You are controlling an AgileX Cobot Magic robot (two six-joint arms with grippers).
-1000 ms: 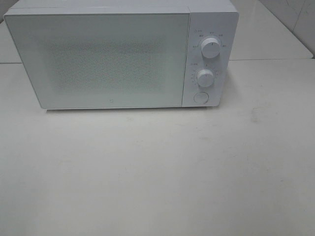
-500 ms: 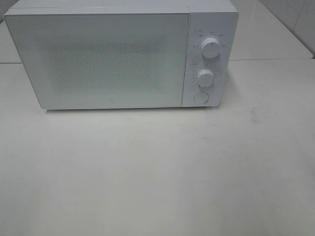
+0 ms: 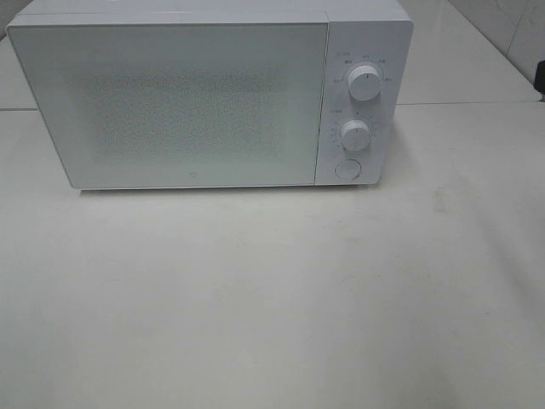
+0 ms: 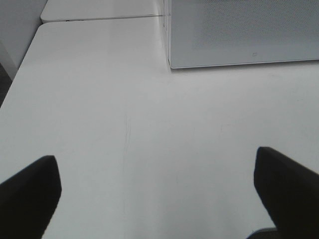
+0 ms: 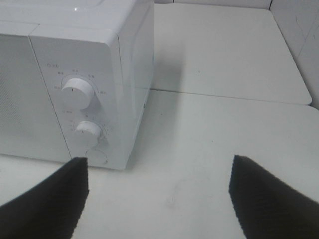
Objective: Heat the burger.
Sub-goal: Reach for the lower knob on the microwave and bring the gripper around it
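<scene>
Only a dark sliver point(image 3: 542, 82), perhaps the right arm, has entered at the right edge of the surface point(image 3: 272, 298). At its back edge stands the microwave point(image 3: 196, 94), door closed. Both left tool point(image 4: 155, 159) and right tool point(image 5: 159, 160) gape, empty. No view shows the burger, which may be inside; likely soft and light, best held gently by the bun's sides.

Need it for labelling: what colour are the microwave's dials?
White, matching the microwave body; the dials show best in the right wrist view.

One white microwave point(image 3: 187, 102), two knobs point(image 3: 365, 83) point(image 3: 355, 134) (plus one round button point(image 3: 347, 168)), two black claws point(image 4: 157, 199) point(image 5: 159, 199).
</scene>
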